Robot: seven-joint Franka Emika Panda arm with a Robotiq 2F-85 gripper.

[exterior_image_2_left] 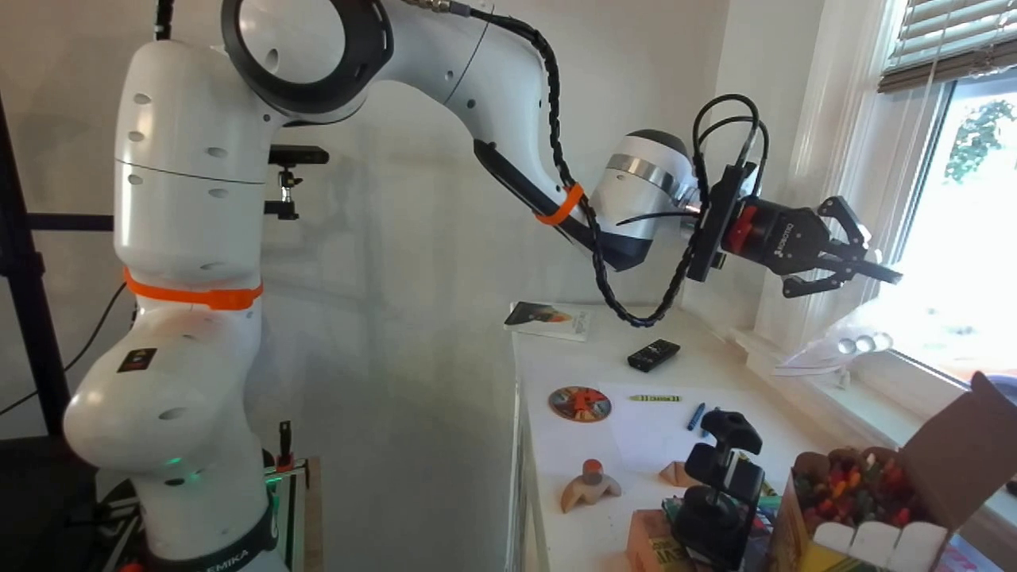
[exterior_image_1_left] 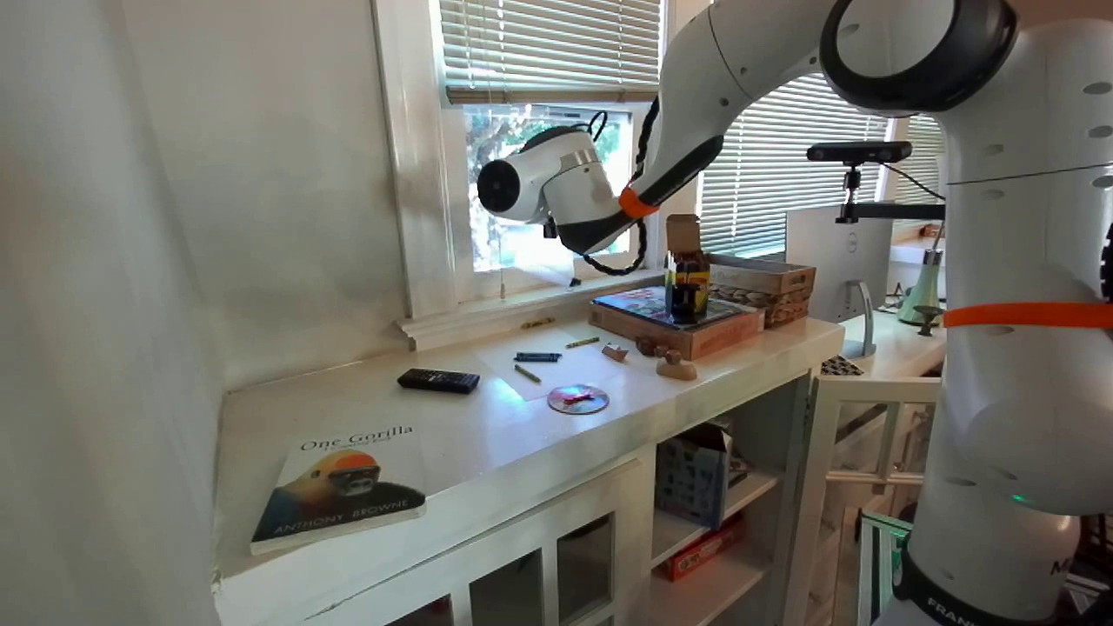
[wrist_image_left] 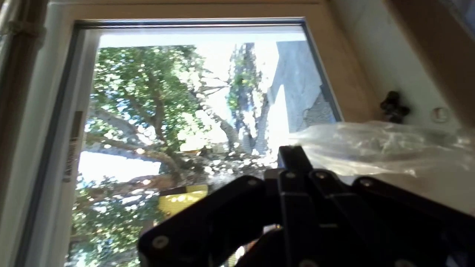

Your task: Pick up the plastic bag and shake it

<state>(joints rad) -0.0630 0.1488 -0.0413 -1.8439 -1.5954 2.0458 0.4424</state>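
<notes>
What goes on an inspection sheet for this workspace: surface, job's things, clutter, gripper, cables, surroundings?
Surface: white countertop, white paper lying on it.
Job's things: clear plastic bag, hanging from the gripper, off the countertop.
Clutter: book, remote, disc, crayons, open box.
Gripper: appears shut on the bag.
Cables: black cable hanging in a loop; snags: nothing seen.
Surroundings: window near the gripper; blinds partly lowered.
</notes>
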